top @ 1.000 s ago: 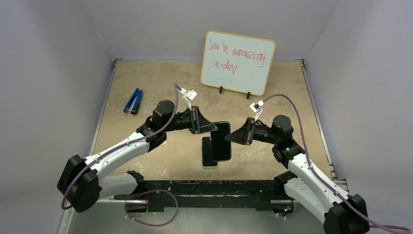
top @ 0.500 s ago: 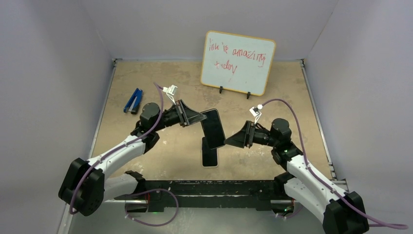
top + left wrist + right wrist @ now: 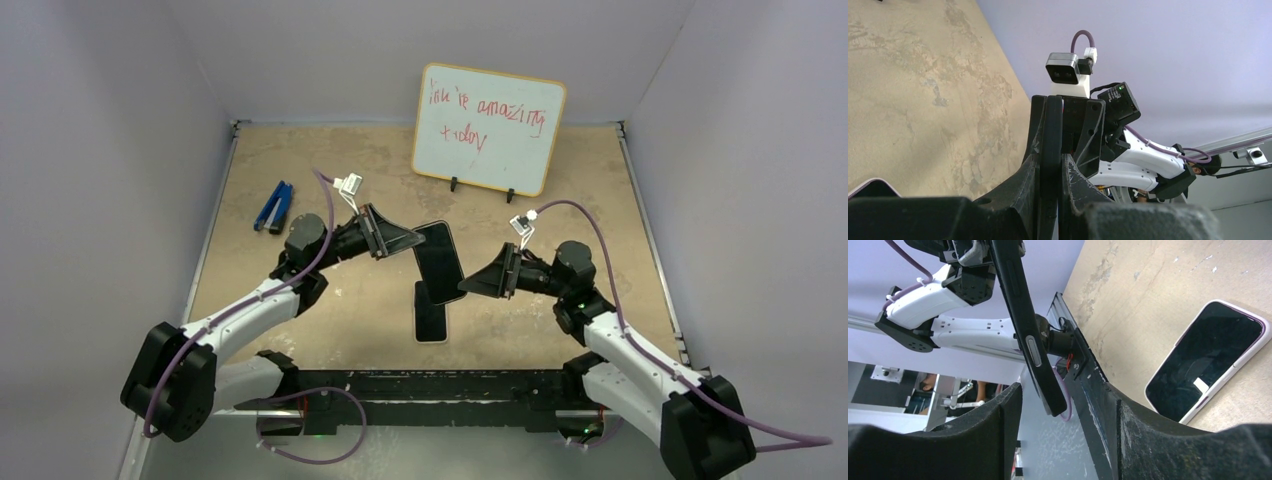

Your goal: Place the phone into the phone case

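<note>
**Q:** Top view: where does each item stand?
**A:** The left gripper (image 3: pixel 408 240) is clamped on the upper end of the phone (image 3: pixel 441 263). It holds the phone tilted in the air above the phone case (image 3: pixel 431 320), which lies flat on the table (image 3: pixel 300 170). The right gripper (image 3: pixel 468 286) is spread, at the phone's lower right edge.

**Q:** What could go wrong from here?
**A:** Probably a slip. Only one end is pinched, so an off-centre squeeze from the right could twist the phone loose. If it is lowered at this tilt, a corner might catch the rim and shove the phone case aside.

**Q:** Left wrist view?
**A:** The phone (image 3: pixel 1052 135) shows edge-on, a thin dark slab pressed between both jaws. A corner of the phone case (image 3: pixel 873 189) is visible at lower left.

**Q:** Right wrist view?
**A:** The jaws are wide apart and the phone's (image 3: pixel 1018 310) lower end hangs between them. Whether it touches either jaw cannot be told. The phone is black, slim and glossy, with an elongated side button (image 3: pixel 1033 351). The phone case (image 3: pixel 1208 357) has a pale pink rim and a dark interior with a small white label (image 3: pixel 1201 385).
</note>
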`<state>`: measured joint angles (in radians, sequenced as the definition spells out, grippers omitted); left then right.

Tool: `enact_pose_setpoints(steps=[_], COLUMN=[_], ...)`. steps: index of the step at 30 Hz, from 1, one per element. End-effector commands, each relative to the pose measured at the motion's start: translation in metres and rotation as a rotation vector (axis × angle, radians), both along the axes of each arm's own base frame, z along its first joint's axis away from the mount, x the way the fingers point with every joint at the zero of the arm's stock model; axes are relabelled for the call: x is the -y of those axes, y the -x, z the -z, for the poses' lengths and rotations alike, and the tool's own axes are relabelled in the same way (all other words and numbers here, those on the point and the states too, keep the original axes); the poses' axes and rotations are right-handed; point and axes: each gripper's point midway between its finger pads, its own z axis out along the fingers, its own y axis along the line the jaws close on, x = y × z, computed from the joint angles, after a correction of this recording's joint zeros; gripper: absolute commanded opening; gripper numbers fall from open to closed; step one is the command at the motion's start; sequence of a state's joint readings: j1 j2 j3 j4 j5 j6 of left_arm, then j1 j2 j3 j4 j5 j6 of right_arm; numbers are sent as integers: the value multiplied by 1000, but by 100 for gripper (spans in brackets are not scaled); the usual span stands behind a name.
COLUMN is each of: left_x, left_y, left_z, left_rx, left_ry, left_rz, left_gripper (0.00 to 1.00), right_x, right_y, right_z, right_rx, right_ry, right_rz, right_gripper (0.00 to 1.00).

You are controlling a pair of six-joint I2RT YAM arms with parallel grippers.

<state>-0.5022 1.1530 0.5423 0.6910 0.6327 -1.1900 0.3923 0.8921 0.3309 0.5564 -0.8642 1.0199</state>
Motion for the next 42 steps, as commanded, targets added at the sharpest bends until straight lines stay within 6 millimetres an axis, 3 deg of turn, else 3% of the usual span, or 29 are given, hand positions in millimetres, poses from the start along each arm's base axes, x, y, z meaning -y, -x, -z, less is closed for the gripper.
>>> enact_pose_setpoints(steps=[1, 14, 17, 20, 24, 28, 32, 33, 36, 39, 42], left_x=[-2, -3, -3, -4, -5, -4, -2, -1, 4, 8, 8], left_y=[1, -2, -3, -4, -10, -18, -13, -9, 3, 17, 29], left_z=[-23, -18, -19, -18, -8, 9, 7, 4, -7, -18, -26], left_rx=[72, 65, 69, 70, 87, 103, 108, 113, 117, 122, 133], left_ry=[65, 60, 62, 55, -20, -172, -172, -159, -106, -57, -29], left_rz=[-3, -19, -26, -36, -63, -59, -24, -3, 76, 159, 221], left_gripper=[0, 0, 0, 0, 0, 0, 0, 0, 0, 0, 0], right_x=[-3, -8, -10, -11, -11, -11, -11, -11, -10, -10, -12], right_y=[5, 12, 14, 14, 10, 2, -2, -3, -4, -4, -6], right_z=[-13, -8, -7, -6, -6, 2, 5, 4, -1, -12, -20], right_rx=[38, 7, 4, 1, -9, -68, -71, -61, -22, 25, 66], right_ry=[-45, -44, -41, -38, -22, 24, 39, 39, 32, 16, 13], right_rz=[-36, -82, -94, -97, -71, -33, -17, -15, -2, -10, -24], right_gripper=[59, 58, 54, 41, 2, 0, 0, 3, 36, 58, 67])
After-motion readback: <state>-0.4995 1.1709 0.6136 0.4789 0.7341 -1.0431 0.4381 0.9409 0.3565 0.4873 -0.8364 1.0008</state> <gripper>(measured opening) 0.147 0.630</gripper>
